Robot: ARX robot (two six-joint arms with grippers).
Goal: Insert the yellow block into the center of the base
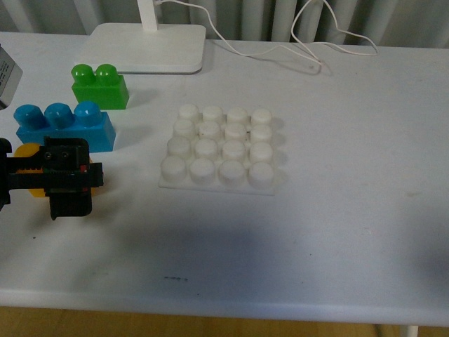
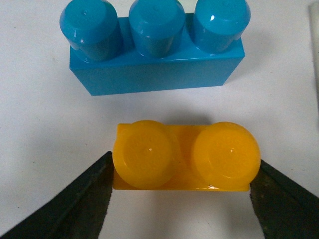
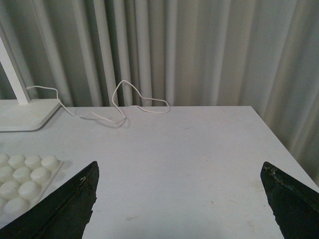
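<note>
The yellow block, two studs up, sits between the fingers of my left gripper, which is closing on its two ends. In the front view only a bit of the yellow block shows behind the left gripper, at the table's left edge just in front of the blue brick. The base, a white 4x4 stud plate, lies at the table's middle, well to the right of the left gripper, with nothing on it. My right gripper is open and empty, with the base beside it.
A blue three-stud brick lies close behind the yellow block, also in the left wrist view. A green two-stud brick stands behind it. A white lamp foot and its cable lie at the back.
</note>
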